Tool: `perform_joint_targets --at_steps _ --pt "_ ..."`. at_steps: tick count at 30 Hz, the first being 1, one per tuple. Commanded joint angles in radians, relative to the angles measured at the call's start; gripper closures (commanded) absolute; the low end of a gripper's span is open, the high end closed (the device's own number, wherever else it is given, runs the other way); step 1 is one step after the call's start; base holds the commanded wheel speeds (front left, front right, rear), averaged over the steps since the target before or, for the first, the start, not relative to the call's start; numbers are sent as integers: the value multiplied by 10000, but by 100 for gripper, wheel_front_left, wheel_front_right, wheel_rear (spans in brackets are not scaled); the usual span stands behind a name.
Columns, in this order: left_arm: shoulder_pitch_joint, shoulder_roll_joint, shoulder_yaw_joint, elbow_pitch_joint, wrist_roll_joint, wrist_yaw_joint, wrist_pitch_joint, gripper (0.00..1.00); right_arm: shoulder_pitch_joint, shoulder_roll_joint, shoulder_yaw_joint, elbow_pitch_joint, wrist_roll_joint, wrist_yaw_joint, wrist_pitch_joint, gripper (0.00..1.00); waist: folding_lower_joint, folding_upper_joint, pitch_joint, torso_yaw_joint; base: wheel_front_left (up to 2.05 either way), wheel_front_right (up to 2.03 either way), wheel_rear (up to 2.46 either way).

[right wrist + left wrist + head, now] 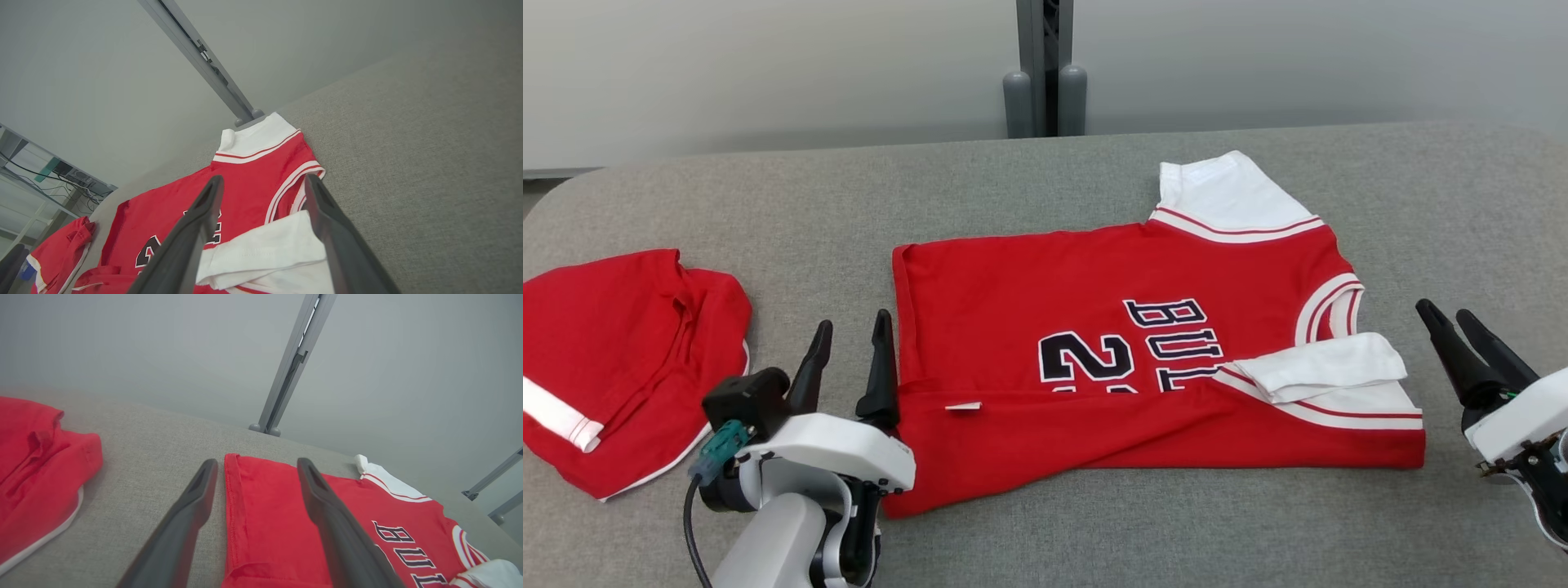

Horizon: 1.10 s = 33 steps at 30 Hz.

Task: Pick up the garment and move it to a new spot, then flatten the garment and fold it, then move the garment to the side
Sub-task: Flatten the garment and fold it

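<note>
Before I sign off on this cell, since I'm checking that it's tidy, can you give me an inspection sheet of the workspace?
Surface: grey cloth-covered table, no stains seen.
Job's things: red jersey lies flat at the middle, its near edge folded up over the lettering and a white sleeve turned in on top.
Clutter: second red garment bunched at the left, apart from the jersey.
Grippers: left gripper open, fingers either side of the jersey's left edge, gripping nothing; right gripper open, beside the jersey's right edge.
Cables: dark cable loops from the left wrist.
Surroundings: plain grey wall, grey post behind the table.
</note>
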Motion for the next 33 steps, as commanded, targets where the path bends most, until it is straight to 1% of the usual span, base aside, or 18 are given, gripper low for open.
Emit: perform_joint_targets --at_steps 1,2,4,6,10,12,13,16,20,23,27,30,33 --pt "255 19 241 -230 376 124 -99 0 241 -84 -33 37 -753 20 -323 0 0 0 -217 -78 0 0 0" --pt "515 -41 784 -830 1091 265 -115 0 427 43 -320 57 -1683 20 -465 0 0 0 -363 -117 0 0 0" --pt "1054 -225 1249 -1391 1963 354 -108 0 656 335 -1560 -169 -2916 20 -469 0 0 0 -462 -181 0 0 0" --pt "1502 -395 1566 -1893 2864 383 -113 0 1341 805 -2798 -527 -4507 20 -461 0 0 0 -555 -222 0 0 0" --pt "2361 -722 2032 -2526 4225 218 -117 0 2731 1998 -4995 -1721 -7617 20 -455 0 0 0 -713 -276 0 0 0" --pt "2759 -887 2184 -2733 4665 119 -116 0 3493 2715 -5845 -2284 -8715 20 -455 0 0 0 -764 -289 0 0 0" --pt "2759 -887 2184 -2733 4665 119 -116 0 3493 2715 -5845 -2284 -8715 20 -455 0 0 0 -764 -289 0 0 0" --pt "3228 -1005 2376 -2904 5079 32 -117 0 4339 3587 -6612 -2779 -9774 20 -451 0 0 0 -853 -296 0 0 0" --pt "3667 -1089 2382 -2692 5264 -11 -119 0 4960 4309 -7008 -3000 -10374 20 -452 0 0 0 -919 -294 0 0 0" --pt "3796 -1088 2223 -2614 5001 91 -120 0 5151 4514 -7011 -3025 -10583 20 -453 0 0 0 -938 -296 0 0 0" --pt "3751 -1094 2102 -2564 4821 181 -120 0 5222 4583 -7017 -3000 -10673 20 -453 0 0 0 -928 -296 0 0 0" --pt "3654 -1093 2001 -2235 4664 96 -119 0 5222 4611 -7138 -2729 -10552 20 -453 0 0 0 -890 -306 0 0 0" --pt "3473 -1094 1832 -1574 4395 -18 -110 0 5175 4657 -7218 -2275 -10290 20 -453 0 0 0 -821 -316 0 0 0"
